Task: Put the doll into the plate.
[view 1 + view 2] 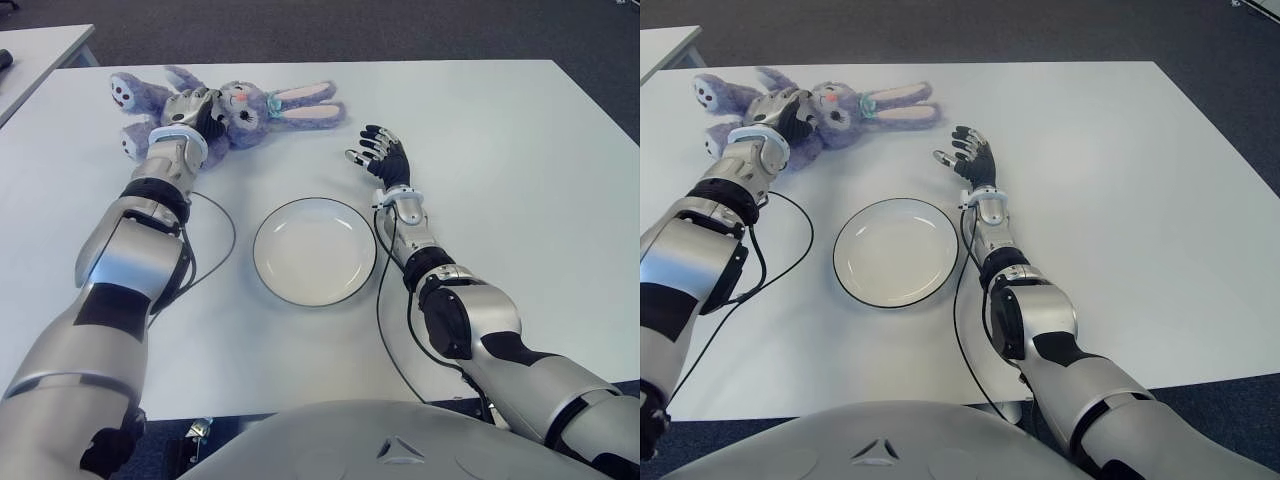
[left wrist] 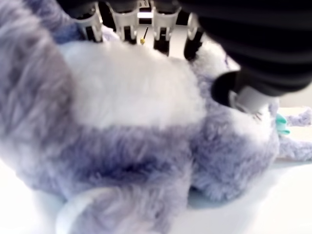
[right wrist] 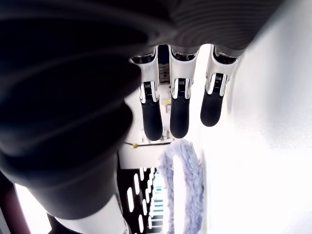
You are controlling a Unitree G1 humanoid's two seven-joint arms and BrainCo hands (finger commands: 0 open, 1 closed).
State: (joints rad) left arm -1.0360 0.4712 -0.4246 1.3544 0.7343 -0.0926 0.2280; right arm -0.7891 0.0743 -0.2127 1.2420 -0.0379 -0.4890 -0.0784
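White worktop [image 1: 520, 150] fills the space before me. On its far left part the doll [image 1: 240, 108], a purple rabbit, lies flat with its ears toward the middle. My left hand [image 1: 196, 108] is pressed on its white belly, fingers [image 2: 127, 25] bent around the body, so I judge the grasp step is in hand. Next I must lift it and carry it to the plate [image 1: 314, 250], which is nearer to me. My right hand [image 1: 380, 153] shows beside the plate, fingers spread, holding nothing.
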